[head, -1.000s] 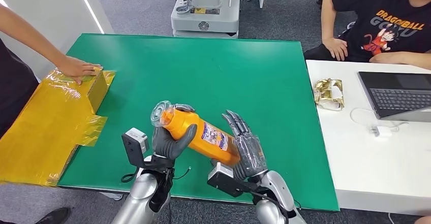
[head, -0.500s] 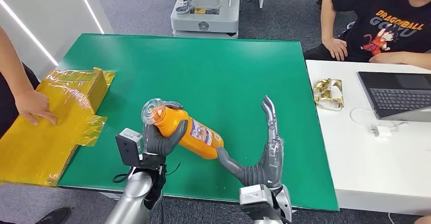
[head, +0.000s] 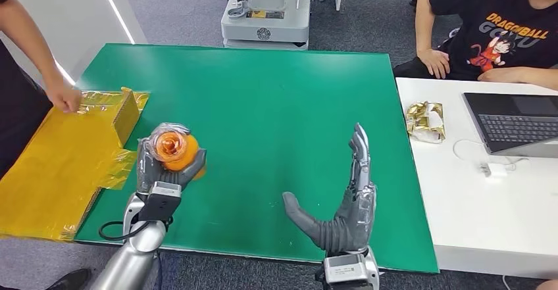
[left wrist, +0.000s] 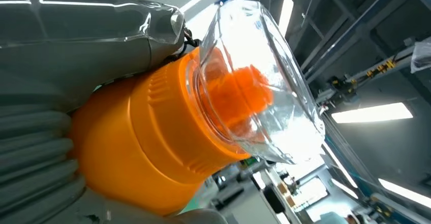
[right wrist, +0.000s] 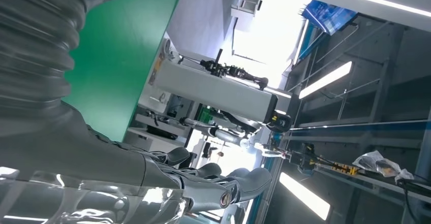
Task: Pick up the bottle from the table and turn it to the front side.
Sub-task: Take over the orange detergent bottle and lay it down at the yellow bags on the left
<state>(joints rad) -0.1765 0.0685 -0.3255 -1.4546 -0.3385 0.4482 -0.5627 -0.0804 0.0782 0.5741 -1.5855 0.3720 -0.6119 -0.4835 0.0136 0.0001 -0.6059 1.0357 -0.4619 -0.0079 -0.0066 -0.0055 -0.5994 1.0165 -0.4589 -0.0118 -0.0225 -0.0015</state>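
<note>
Bottle point(head: 174, 150) upright in left hand's point(head: 160, 166) grip, cap toward camera; right hand point(head: 344, 204) spread, empty.

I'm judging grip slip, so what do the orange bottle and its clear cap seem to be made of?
Orange bottle in the left hand: likely opaque plastic, smooth with a soft sheen and moulded ribs at the collar. Clear domed cap: probably hard transparent plastic, glossy, reflecting the ceiling lights.

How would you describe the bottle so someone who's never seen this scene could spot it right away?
Start at the big green table and go to its near left corner, beside the yellow wrapped cardboard. There the left robot hand grips an orange bottle above the surface. Its clear dome-shaped cap points up toward the head camera, and nothing else nearby is bright orange.
</note>
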